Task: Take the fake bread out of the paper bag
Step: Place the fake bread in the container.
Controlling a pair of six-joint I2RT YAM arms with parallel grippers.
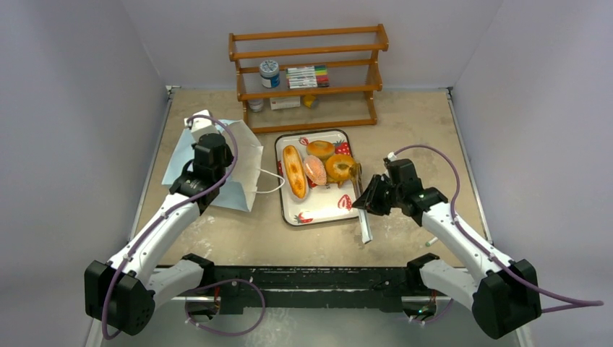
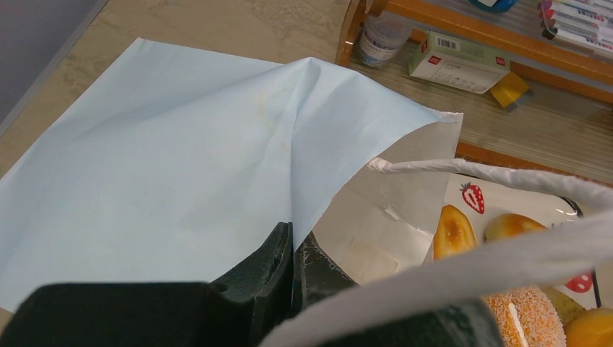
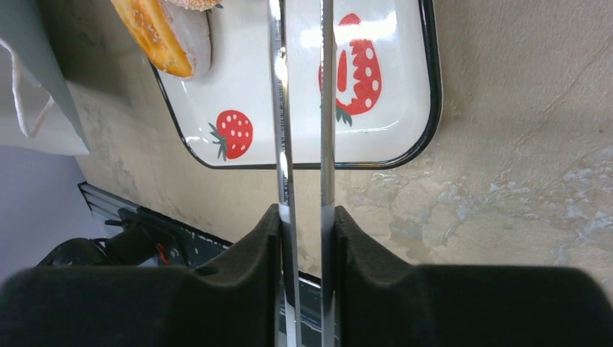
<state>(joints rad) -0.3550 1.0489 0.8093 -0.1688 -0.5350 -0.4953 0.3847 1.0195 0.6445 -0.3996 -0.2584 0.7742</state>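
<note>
Final step, I think — the fake bread (image 1: 295, 171) lies on the tray (image 1: 325, 206) beside the paper bag (image 2: 181, 166). There the left hand (image 2: 293, 249) pinches the bag's rim and the right hand (image 3: 307, 217) grasps tongs (image 3: 303, 108) — next, let go.

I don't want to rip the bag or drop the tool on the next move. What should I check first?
1. The left gripper pinches the paper bag at its edge: ok.
2. The right gripper is clamped on the tongs: ok.
3. The long loaf, pinkish oval and ring lie on the tray: ok.
4. Bag emptied: cannot tell, its inside is mostly hidden.
5. Tongs' tips clear of the ring: cannot tell.
</note>
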